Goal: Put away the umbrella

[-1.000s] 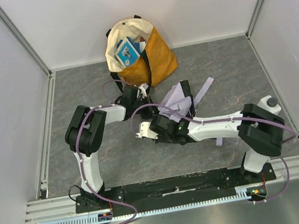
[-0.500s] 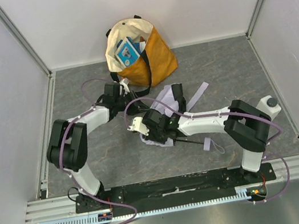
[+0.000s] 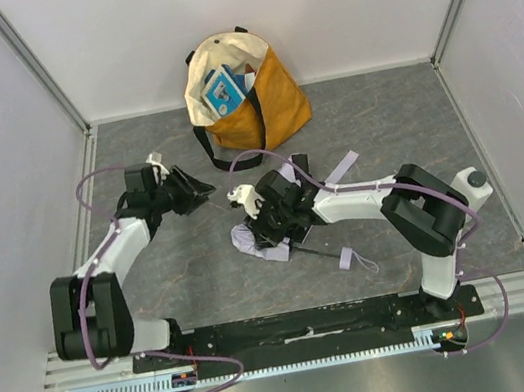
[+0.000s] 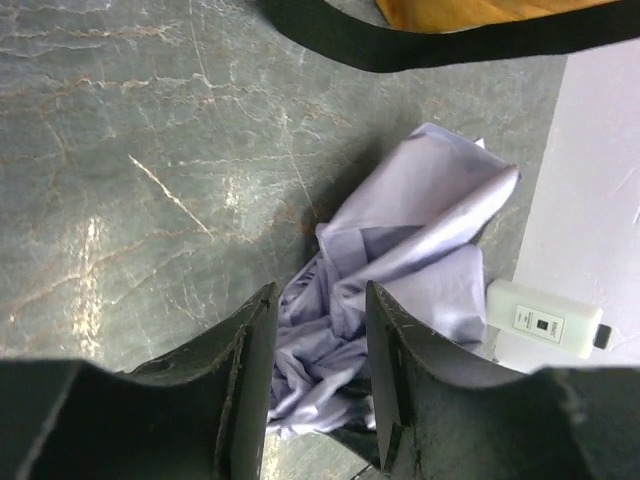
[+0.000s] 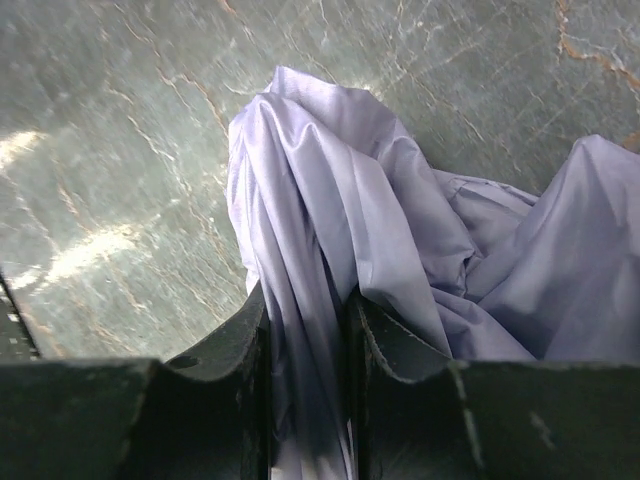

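The umbrella lies crumpled on the grey floor, its pale lavender canopy bunched up. Its slim black shaft runs right to a small lavender wrist strap. My right gripper is shut on a fold of the canopy, and the fabric runs between its fingers. My left gripper is open and empty, left of the umbrella and apart from it. In the left wrist view the canopy shows beyond its open fingers.
A mustard-and-cream tote bag stands at the back wall, open, with blue items inside. Its black strap lies on the floor near my left gripper. Metal rails run along the left edge and the near edge.
My left arm has swung left, away from the tote bag and the umbrella. My right gripper has drawn the umbrella leftward, and the canopy is more bunched.
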